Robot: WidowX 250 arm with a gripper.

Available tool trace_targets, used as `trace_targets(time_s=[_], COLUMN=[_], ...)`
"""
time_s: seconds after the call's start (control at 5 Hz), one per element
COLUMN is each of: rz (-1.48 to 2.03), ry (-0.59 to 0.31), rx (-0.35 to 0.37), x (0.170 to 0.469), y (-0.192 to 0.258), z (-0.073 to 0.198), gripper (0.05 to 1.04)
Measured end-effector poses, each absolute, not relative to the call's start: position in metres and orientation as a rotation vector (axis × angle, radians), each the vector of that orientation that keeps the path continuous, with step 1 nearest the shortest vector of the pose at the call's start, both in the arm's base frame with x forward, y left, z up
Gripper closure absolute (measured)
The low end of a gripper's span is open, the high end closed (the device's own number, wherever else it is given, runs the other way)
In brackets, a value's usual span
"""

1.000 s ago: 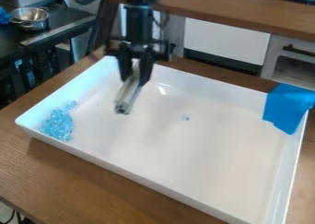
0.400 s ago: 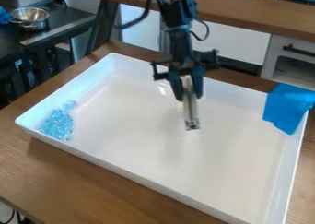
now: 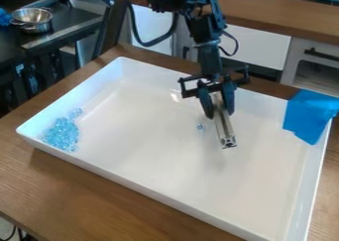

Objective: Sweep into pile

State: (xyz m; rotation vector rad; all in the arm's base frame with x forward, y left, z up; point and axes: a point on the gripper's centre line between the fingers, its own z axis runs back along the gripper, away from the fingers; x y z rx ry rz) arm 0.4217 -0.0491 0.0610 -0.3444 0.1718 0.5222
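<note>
My gripper [image 3: 219, 106] hangs over the right-middle part of the white tray [image 3: 152, 185], shut on a silvery bar-shaped tool [image 3: 224, 123] that slants down to the lower right. Just left of the tool, a small light-blue piece [image 3: 200, 127] lies by itself on the tray floor. Against the tray's left wall sits a pile of clear blue pieces [image 3: 62, 134], far from the gripper. Whether the tool's lower end touches the tray floor, I cannot tell.
Blue cloth or tape [image 3: 309, 115] covers the tray's right corner. The tray's raised walls surround the work area on a wooden table [image 3: 79, 185]. A metal bowl [image 3: 31, 19] stands on a dark surface at the upper left.
The gripper, holding the tool, has moved from the tray's upper left to the right, past the lone blue piece. The pile at the left looks the same.
</note>
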Motion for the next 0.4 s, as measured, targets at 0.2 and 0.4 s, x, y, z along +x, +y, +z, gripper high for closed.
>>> trace_targets(time_s=[0.2, 0.4], rz=[0.531, 0.535], ry=[0.17, 0.166], rx=[-0.311, -0.286], x=[0.419, 0.408], y=[-0.044, -0.036], z=[0.048, 0.036], gripper=[0.713, 0.713])
